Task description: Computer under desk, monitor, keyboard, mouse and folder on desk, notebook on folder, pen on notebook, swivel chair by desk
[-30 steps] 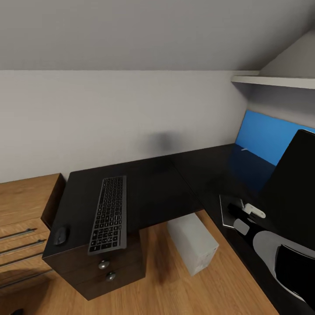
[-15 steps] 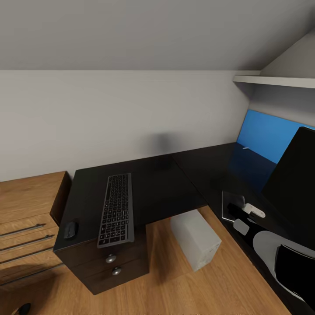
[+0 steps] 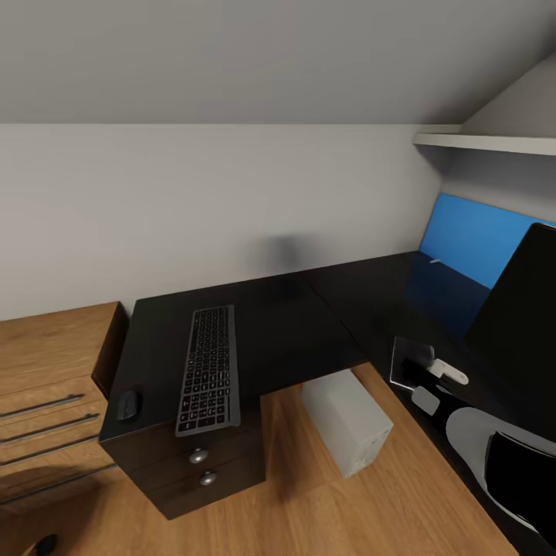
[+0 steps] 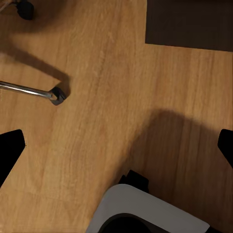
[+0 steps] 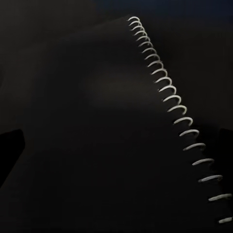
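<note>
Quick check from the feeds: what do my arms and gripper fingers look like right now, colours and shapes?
In the head view, the right arm shows glossy black segments with pale grey rounded shells and a small white link near the wrist. In the left wrist view, the left gripper has black, tapered fingers at both edges, above a rounded grey shell with a black rim. No cables or markings are visible.

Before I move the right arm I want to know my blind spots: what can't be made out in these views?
- Wide black monitor: cut off by the head view's right edge.
- Small grey notebook: partly covered by the right gripper in the head view, so grasp unclear; in the right wrist view its spiral-bound cover is too dark.
- Thin whitish pen: too small to judge.
- Left gripper: fingertips cut by frame edges.
</note>
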